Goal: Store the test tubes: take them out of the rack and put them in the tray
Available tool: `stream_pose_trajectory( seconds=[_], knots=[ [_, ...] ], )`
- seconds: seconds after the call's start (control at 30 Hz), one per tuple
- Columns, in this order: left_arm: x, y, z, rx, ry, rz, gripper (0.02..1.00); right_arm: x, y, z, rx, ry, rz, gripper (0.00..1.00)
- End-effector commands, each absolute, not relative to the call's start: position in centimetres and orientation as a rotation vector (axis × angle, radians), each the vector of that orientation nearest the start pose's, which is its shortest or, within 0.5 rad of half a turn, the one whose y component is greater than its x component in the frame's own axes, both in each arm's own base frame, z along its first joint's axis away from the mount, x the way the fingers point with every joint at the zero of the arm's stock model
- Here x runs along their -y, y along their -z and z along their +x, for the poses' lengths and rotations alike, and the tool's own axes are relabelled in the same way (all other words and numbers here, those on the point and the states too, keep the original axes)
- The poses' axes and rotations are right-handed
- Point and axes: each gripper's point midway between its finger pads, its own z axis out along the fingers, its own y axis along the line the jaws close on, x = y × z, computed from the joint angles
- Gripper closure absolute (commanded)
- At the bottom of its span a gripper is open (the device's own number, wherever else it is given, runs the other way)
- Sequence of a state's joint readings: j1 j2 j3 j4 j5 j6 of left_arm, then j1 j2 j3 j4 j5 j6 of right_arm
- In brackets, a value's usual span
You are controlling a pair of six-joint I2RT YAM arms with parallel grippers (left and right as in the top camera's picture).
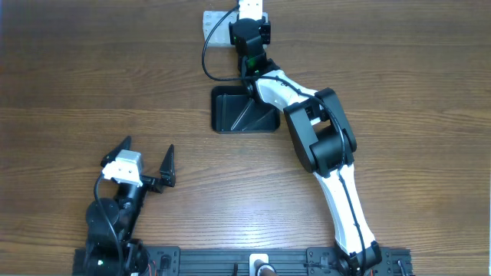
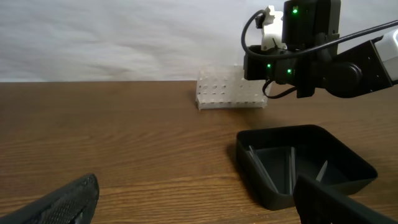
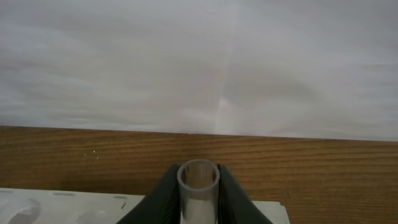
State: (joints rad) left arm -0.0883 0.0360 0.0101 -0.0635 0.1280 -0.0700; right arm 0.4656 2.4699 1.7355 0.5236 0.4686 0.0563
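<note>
Closest of all, a clear test tube (image 3: 198, 199) stands upright between the fingers of the right gripper (image 3: 198, 185), which is clenched on it just below the open rim. Beneath it lies the pale top of the rack (image 3: 56, 208). The lower end of the test tube is hidden, so I cannot tell whether it sits in its hole or hangs free of it. From above, the right arm stretches over the black tray (image 1: 217, 115) to the rack at the far edge of the worktop (image 1: 399, 69).

The step in hand looks like the pull-out. Doing it well calls for a straight lift along the axis of the test tube, with no sideways lean, until the bottom is plainly free. A tilted pull could jam it or drag the light rack along. The grip should be firm enough to stop the smooth wall slipping, and no harder. The carry is short, since the tray lies near the rack on the side towards the arm bases. Thin pale lines inside the tray may be tubes lying there, so this one is best lowered close to the floor beside them before letting go. The left gripper (image 1: 148, 146) rests spread wide, holding nothing, near its own base and well apart from the tray.
</note>
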Motion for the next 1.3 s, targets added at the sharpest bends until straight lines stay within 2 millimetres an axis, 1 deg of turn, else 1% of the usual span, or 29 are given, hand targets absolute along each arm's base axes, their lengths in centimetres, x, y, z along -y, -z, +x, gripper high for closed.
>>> stream_pose_trajectory(
  seconds=[0.03,0.23,0.5,0.6,0.8,1.03,1.17,1.3],
  knots=[
    [4.4,-15.4,24.3,-1.655,0.219,0.133,0.018,-24.0,-11.2,63.6,-1.750,0.014,-0.024,0.838],
    [4.4,-15.5,24.3,-1.654,0.219,0.133,0.020,-23.9,-11.2,63.7,-1.750,0.015,-0.024,0.864],
    [4.4,-15.5,24.3,-1.654,0.219,0.133,0.020,-24.0,-11.9,63.7,-1.739,0.010,-0.020,0.890],
    [4.4,-15.5,24.3,-1.654,0.219,0.133,0.023,-24.1,-12.8,63.7,-1.729,0.005,-0.018,0.895],
    [4.4,-15.4,24.3,-1.655,0.219,0.133,0.018,-24.3,-15.2,63.4,-1.706,-0.004,-0.016,0.912],
    [4.4,-15.4,24.3,-1.655,0.219,0.133,0.020,-24.2,-18.5,62.9,-1.683,-0.016,-0.009,0.925],
    [4.4,-15.5,24.3,-1.654,0.219,0.133,0.023,-24.3,-20.6,62.6,-1.653,-0.031,-0.002,0.917],
    [4.4,-15.4,24.3,-1.655,0.219,0.133,0.020,-24.6,-21.1,62.2,-1.668,-0.025,-0.019,0.923]
  ],
)
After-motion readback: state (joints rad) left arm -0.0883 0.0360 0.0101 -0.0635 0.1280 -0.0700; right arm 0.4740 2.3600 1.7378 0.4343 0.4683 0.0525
